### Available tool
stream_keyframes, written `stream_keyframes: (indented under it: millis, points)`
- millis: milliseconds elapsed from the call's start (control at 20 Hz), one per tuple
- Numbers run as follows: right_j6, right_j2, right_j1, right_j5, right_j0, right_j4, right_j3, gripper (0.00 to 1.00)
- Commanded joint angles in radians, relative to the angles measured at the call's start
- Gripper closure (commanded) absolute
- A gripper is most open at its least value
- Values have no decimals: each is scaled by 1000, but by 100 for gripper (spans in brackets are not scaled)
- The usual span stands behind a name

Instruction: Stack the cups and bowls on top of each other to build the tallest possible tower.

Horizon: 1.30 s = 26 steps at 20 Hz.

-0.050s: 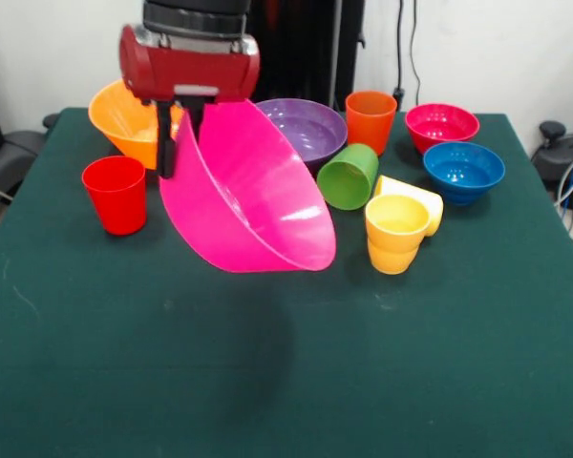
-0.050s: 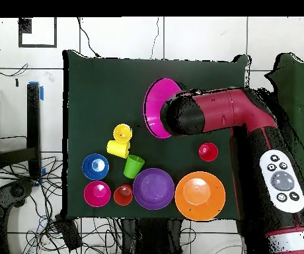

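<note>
Above the dark green cloth counter, I see my red arm reaching down, its black pincer clamped on the rim of the glossy hot pink flared plastic bowl. It hangs tilted on edge, clear of the counter, beside the small red plastic tumbler.

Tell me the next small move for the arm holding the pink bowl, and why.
Probably carry the hot pink bowl toward a large bowl and level it before lowering. The gripper holds it by the rim, tilted on its side and lifted clear of the table, its shadow below. The purple bowl and orange bowl sit upright and empty close behind, so either could serve as a base.
</note>
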Motion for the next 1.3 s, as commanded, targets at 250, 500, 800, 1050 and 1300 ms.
stream_keyframes:
  millis: [250,500,800,1050,1300]
  points:
    - [-315,34,-96,158,46,-94,-70,100]
    - [-270,14,-121,131,48,-129,-72,100]
    - [-97,-65,-160,26,91,-243,-24,100]
    - [81,-140,-161,-74,149,-349,13,100]
    - [175,-208,-168,-97,213,-386,28,100]
